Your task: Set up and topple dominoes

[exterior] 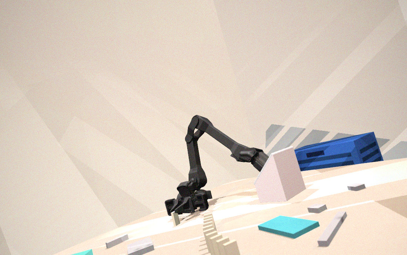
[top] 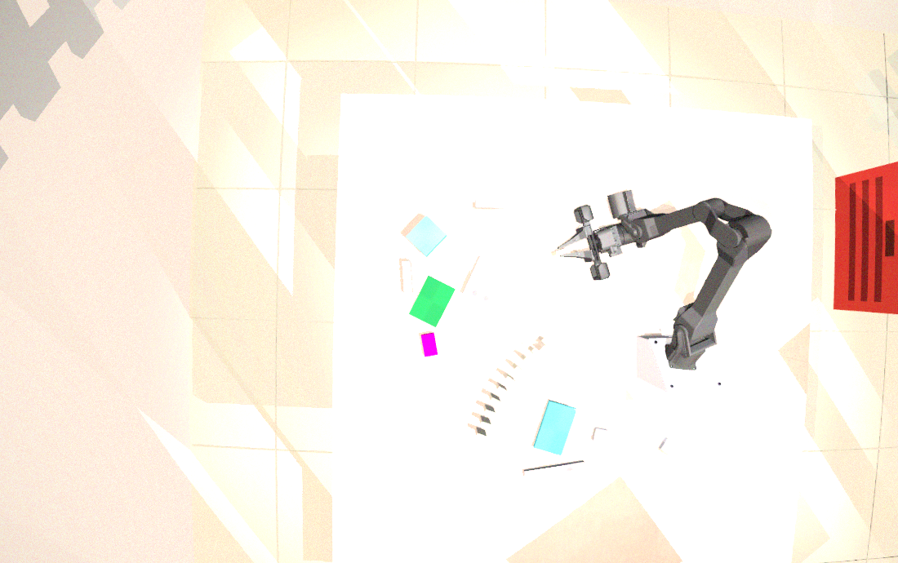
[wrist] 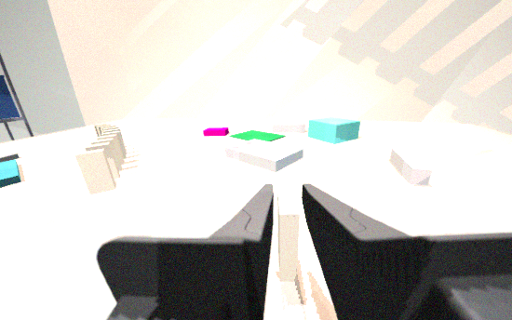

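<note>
A: How do the jaws stand?

B: Parted a little, not wide. In the wrist view the gripper has its two dark fingers either side of a pale domino, with a thin strip of bright bench showing on each side of it. So the grip is released. The domino is between the jaws but not pinched.

A: Is it touching either finger?

B: I see a gap on both sides. Lower down the picture is too blurred to be sure.

A: And where is that domino?

B: On the bench, standing on end. From the exterior view the gripper is low over it and the domino shows just under the fingertips, about upright with its foot on the surface.

A: Next to the row?

B: No, it is apart from it. The row of standing dominoes runs away to the right of it in that view, and the gap to the row's nearest end is clearly wider than the row's own spacing. From above the gripper sits off beyond the upper end of the row. In the wrist view the row is off to the left.

A: What lies ahead of the jaws?

B: A flat white slab, then a green tile, a magenta block and a cyan block.
</note>
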{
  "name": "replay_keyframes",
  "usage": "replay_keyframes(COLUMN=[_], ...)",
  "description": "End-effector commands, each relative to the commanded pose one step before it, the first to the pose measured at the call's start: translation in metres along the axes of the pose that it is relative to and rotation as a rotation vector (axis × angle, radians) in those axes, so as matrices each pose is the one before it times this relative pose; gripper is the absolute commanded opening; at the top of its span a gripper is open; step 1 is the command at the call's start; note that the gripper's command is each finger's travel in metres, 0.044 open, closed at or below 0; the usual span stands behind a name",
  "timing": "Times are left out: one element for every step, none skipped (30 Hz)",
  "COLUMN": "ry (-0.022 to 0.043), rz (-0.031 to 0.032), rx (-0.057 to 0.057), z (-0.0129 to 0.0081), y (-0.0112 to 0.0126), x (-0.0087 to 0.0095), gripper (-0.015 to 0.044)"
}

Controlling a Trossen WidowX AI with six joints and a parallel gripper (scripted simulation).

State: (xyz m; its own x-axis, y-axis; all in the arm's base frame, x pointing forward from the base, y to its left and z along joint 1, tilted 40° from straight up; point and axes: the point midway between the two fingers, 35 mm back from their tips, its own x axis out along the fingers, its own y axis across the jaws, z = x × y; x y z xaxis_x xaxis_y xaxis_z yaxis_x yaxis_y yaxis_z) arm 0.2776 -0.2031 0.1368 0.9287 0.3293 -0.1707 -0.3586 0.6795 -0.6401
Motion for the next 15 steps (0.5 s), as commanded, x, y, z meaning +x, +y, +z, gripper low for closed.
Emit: replay_keyframes(ry=[-0.00295, 0.0, 0.0, 0.0, 0.0, 0.0, 0.0, 0.0, 0.0, 0.0, 0.0, 0.00013, 0.00038, 0.00054, 0.00053], rz=[-0.00038, 0.0, 0.0, 0.0, 0.0, 0.0, 0.0, 0.0, 0.0, 0.0, 0.0, 0.00011, 0.00028, 0.0003, 0.0001], rx=[-0.0049, 0.0, 0.0, 0.0, 0.0, 0.0, 0.0, 0.0, 0.0, 0.0, 0.0, 0.0001, 0.0004, 0.0007, 0.001], z=[-0.0003, 0.0, 0.0, 0.0, 0.0, 0.0, 0.0, 0.0, 0.0, 0.0, 0.0, 0.00167, 0.00501, 0.0083, 0.01047], y=[-0.00066, 0.0, 0.0, 0.0, 0.0, 0.0, 0.0, 0.0, 0.0, 0.0, 0.0, -0.00015, -0.00039, -0.00044, -0.00018], x=[0.00008, 0.0, 0.0, 0.0, 0.0, 0.0, 0.0, 0.0, 0.0, 0.0, 0.0, 0.00003, 0.00007, 0.00006, -0.00001], gripper=[0.0159, 0.0185, 0.0211, 0.0238, 0.0264, 0.029, 0.0316, 0.0343, 0.0369, 0.0395, 0.0421, 0.044, 0.044, 0.044, 0.044])
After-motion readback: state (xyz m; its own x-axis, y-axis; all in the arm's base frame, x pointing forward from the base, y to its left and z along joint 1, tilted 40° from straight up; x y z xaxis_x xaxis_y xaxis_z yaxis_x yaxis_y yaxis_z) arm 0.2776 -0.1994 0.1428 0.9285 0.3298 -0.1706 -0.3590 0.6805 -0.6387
